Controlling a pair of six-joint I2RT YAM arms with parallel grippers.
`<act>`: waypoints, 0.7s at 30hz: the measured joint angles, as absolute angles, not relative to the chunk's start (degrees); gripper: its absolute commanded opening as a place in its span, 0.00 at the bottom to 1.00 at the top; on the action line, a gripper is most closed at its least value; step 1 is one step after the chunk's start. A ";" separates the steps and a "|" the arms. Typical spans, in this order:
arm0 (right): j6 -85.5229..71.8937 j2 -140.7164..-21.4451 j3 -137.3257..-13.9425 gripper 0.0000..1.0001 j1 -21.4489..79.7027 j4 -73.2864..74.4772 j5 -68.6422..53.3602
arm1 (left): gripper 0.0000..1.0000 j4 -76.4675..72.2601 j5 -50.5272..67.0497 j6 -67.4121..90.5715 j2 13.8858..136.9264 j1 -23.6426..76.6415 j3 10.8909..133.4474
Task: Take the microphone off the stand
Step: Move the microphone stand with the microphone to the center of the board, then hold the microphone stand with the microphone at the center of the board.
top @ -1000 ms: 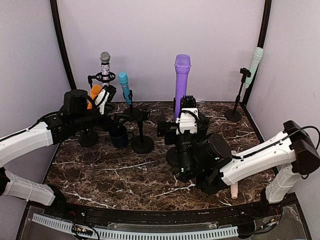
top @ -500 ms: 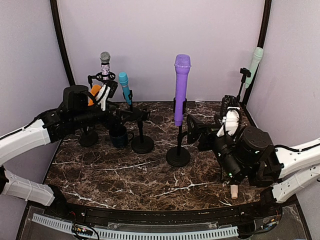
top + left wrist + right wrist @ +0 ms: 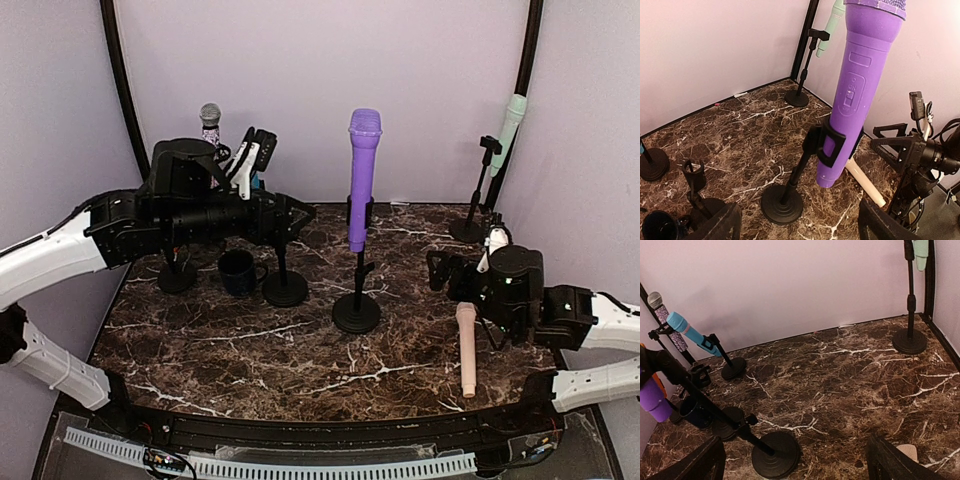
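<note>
Purple microphone [image 3: 364, 180] stands upright in its stand [image 3: 357, 312], at three o'clock from the spread left hand [image 3: 258, 150]; the spread right hand [image 3: 450, 270] sits at its four o'clock.

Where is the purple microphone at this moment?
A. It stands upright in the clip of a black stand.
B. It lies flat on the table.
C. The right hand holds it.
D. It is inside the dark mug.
A: the purple microphone stands upright in the clip of its black stand, whose round base rests on the table.
</note>
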State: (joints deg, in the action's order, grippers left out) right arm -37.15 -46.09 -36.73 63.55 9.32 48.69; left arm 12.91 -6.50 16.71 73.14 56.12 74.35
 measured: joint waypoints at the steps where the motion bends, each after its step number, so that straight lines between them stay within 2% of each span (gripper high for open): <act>1: -38.00 -45.67 -36.27 0.99 61.32 10.76 46.50 | 0.83 13.54 -7.07 17.52 74.43 56.75 75.88; 10: -40.21 -48.84 -32.03 0.99 43.24 14.81 25.63 | 0.96 19.66 -9.91 22.68 85.89 57.76 87.33; 21: -39.42 -54.46 -29.74 0.98 38.59 10.31 13.37 | 0.99 22.55 -13.93 24.21 95.57 57.80 96.86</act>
